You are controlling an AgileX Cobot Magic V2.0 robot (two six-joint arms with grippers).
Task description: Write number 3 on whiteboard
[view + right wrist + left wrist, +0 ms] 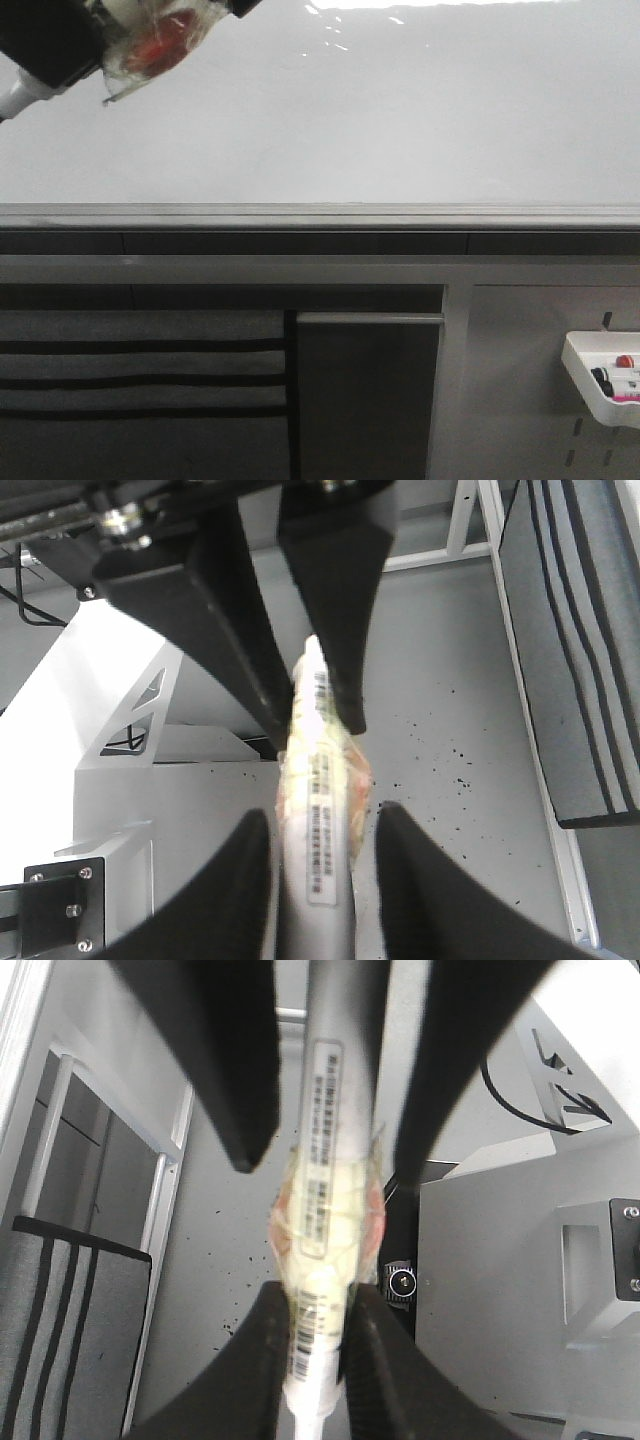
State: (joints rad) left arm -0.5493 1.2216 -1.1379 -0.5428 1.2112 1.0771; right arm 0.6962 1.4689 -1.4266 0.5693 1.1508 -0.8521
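Blank glossy whiteboard (pixel 400 110), taped marker (pixel 150 45) at upper left, white tray (pixel 585 375) lower right.

We see the large glossy white whiteboard panel (pixel 400 110) standing upright, filling the upper half of our front view, bright glare along its top edge, a grey metal rail running under its lower edge, its visible surface bare of marks
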